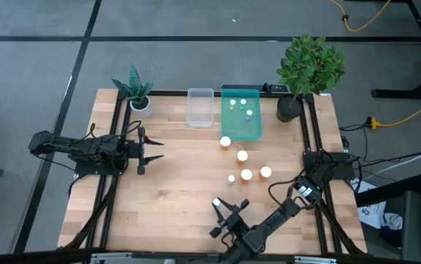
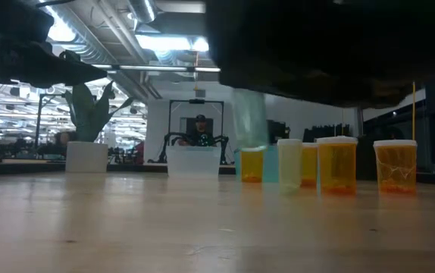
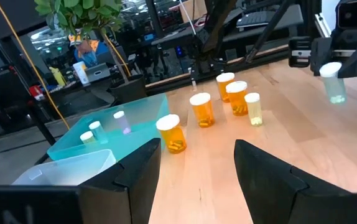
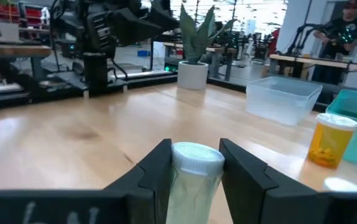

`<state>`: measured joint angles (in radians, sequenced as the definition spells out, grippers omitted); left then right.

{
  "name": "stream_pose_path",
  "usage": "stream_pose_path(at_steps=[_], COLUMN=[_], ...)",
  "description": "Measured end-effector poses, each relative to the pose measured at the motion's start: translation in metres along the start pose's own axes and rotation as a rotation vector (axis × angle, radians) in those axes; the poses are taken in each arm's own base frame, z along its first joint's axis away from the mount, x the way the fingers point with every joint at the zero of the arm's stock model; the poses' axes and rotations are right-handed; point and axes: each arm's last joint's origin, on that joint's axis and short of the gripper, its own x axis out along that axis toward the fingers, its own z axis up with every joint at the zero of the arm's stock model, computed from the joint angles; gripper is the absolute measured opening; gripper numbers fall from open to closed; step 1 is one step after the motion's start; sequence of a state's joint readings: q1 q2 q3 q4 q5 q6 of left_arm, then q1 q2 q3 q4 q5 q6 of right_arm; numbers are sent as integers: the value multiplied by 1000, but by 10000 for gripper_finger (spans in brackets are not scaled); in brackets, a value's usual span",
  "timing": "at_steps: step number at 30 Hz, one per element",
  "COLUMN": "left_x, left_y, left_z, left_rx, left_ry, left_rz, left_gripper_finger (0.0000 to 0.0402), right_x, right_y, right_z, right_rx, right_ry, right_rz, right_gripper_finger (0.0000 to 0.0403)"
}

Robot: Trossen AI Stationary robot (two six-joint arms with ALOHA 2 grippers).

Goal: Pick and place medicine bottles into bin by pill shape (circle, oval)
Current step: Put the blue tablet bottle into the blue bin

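Observation:
My right gripper (image 1: 229,205) is near the table's front edge, shut on a small pale whitish-green bottle (image 4: 194,177) with a white cap; the left wrist view also shows that bottle (image 3: 334,87). Four orange bottles (image 1: 242,155) and one other stand upright on the wood right of centre. The teal bin (image 1: 253,129) at the far side holds three small pale bottles (image 1: 243,103). The clear bin (image 1: 200,107) stands to its left. My left gripper (image 1: 152,147) is open and holds nothing at the table's left side. My right gripper pinches the pale bottle between its two fingers, one on each side of its upper body just below the white cap (image 4: 196,158). The fingers lie about level, coming from the table's near side. The bottle is upright and lifted clear of the table (image 2: 249,121).
A small potted plant (image 1: 138,92) stands at the far left corner and a bushy one (image 1: 306,70) at the far right corner. Bare wood (image 1: 174,191) lies between the two arms. A person shows in the room beyond the table (image 2: 200,125).

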<state>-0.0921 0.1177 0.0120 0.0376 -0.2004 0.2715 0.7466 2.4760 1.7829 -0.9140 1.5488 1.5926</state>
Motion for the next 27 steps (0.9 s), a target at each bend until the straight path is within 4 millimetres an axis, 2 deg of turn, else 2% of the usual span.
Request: stream_pose_path(at_steps=[6, 15, 20, 27], left_x=[0, 0, 0, 0], left_y=[0, 0, 0, 0], left_z=[0, 0, 0, 0], left_rx=[1, 1, 1, 1], left_ry=[0, 0, 0, 0], left_rz=[0, 0, 0, 0], left_gripper_finger=[195, 195, 195, 195], right_x=[-8, 2, 3, 6], right_y=[-6, -9, -20, -40], right_z=[-6, -8, -20, -42], right_rx=[6, -24, -61, 42], right_ry=[3, 59, 1, -13], right_rz=[16, -11, -10, -15], right_gripper_finger=[117, 117, 117, 117])
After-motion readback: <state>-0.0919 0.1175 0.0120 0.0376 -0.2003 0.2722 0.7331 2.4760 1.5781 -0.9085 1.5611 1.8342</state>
